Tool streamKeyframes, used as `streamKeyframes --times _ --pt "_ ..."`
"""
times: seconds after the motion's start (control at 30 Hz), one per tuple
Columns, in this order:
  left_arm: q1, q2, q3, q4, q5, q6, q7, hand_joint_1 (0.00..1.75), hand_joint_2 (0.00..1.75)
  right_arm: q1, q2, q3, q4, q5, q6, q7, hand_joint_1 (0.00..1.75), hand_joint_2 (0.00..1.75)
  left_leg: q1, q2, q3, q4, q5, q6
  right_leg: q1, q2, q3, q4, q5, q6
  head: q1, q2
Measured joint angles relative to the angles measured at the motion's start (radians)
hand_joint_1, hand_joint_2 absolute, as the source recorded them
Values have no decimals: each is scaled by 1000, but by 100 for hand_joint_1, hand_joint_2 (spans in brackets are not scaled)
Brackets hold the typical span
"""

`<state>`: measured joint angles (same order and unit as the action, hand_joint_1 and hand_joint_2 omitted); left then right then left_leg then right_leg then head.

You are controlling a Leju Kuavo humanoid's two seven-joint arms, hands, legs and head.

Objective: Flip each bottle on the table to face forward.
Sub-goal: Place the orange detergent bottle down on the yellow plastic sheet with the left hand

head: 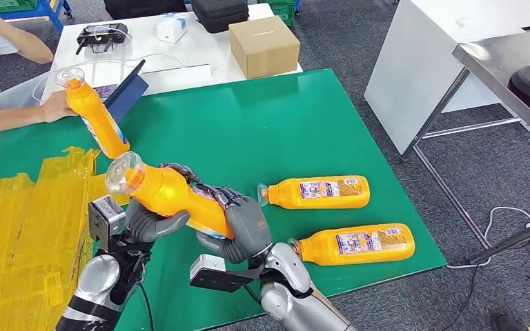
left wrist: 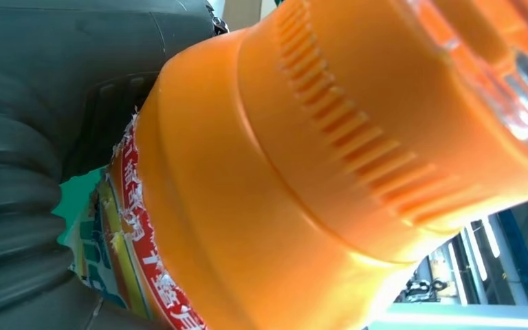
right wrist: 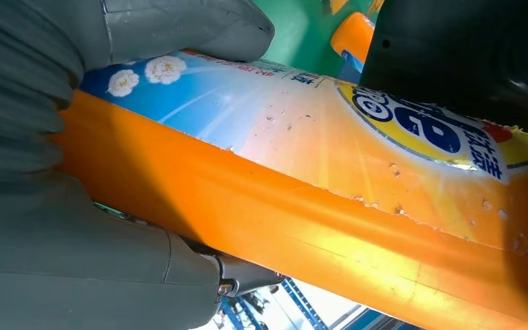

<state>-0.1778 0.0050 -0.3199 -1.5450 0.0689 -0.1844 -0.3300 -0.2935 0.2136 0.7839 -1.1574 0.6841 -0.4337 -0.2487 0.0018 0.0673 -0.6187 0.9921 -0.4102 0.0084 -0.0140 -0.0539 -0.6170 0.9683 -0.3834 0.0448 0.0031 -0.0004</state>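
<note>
Both hands hold one orange detergent bottle point(head: 172, 196) up off the green surface point(head: 248, 131), and how that bottle lies between them is what the coming move turns on. Its long axis runs on a slant in the head view: the clear cap point(head: 123, 172) points up and toward the robot's left, and the base sinks down toward the right.

The left hand point(head: 148, 222) cradles the bottle from below near the shoulder, just under the cap. Its wrist view shows the ribbed orange collar point(left wrist: 357, 137) close against the grey thumb point(left wrist: 34, 124), though how the fingers lie on the far side cannot be told. The right hand point(head: 243, 224) wraps the lower body, dark fingers point(head: 214, 196) curled over the top and the thumb pressed underneath. Its wrist view shows the blue and yellow front label point(right wrist: 330, 130) lying against the thumb.

That label seems to face down and toward the robot, so I judge the bottle has to roll about its long axis before it is laid down. The right hand has the fuller hold on the body and is better placed to drive that roll, with the left steadying the neck.

Two more orange bottles lie flat on the surface to the right, well apart from the hands, caps toward the robot's left: one further back point(head: 317, 192), one nearer the front edge point(head: 355, 244), both showing white printed labels. At the far left a fourth bottle stands on the surface by a person's hand point(head: 56, 107).
</note>
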Motion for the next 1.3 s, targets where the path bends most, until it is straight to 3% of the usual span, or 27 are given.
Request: streamKeyframes --times 0.23,0.27,0.37,0.4,0.57,0.8,0.97,1.03,1.1,1.2,1.3 --pt "3 -13 11 0 22 16 -2 175 175 -7 7 2 11 -9 0 0 170 175 0 0 0 0 0 0 0 0 0 0 0 0 0 0" --pt "4 -14 12 0 25 17 -2 175 175 -7 7 2 12 -11 -1 0 137 175 0 0 0 0 0 0 0 0 0 0 0 0 0 0" --pt "6 -18 14 0 28 24 -3 175 175 -8 7 2 16 -20 -6 -5 10 175 0 0 0 0 0 0 0 0 0 0 0 0 0 0" --pt "6 -19 16 0 28 32 -3 175 175 -7 7 2 16 -24 -11 -10 0 175 0 0 0 0 0 0 0 0 0 0 0 0 0 0" --pt "1 -21 47 -1 -46 155 -12 175 175 24 -1 0 -18 -60 -41 -50 0 175 0 0 0 0 0 0 0 0 -1 0 0 0 0 0" --pt "-11 0 120 -27 -421 470 -13 175 175 119 -52 -55 -245 -81 -68 -85 0 175 0 0 -1 0 0 0 0 0 -1 0 0 0 0 0" --pt "-28 23 153 -34 -599 566 21 175 175 160 -81 -95 -374 -63 -84 -97 0 175 0 0 -1 0 0 0 0 0 -1 0 0 0 0 0" --pt "-34 37 157 -34 -746 608 81 175 175 177 -92 -110 -418 -57 -98 -100 0 175 0 0 -1 0 0 0 0 0 -1 0 0 0 0 0" --pt "-41 64 156 -32 -1057 642 204 175 175 197 -106 -131 -475 -43 -125 -108 0 175 0 0 -1 0 0 0 0 0 -1 0 0 0 0 0" --pt "-51 124 156 -15 -1548 621 365 175 175 230 -133 -171 -572 -16 -166 -115 0 175 0 0 0 0 0 0 0 0 -1 0 0 0 0 0" --pt "-65 181 152 13 -1656 561 425 175 175 252 -156 -206 -647 10 -189 -115 0 175 0 1 0 0 0 0 0 0 -2 0 0 0 0 0"
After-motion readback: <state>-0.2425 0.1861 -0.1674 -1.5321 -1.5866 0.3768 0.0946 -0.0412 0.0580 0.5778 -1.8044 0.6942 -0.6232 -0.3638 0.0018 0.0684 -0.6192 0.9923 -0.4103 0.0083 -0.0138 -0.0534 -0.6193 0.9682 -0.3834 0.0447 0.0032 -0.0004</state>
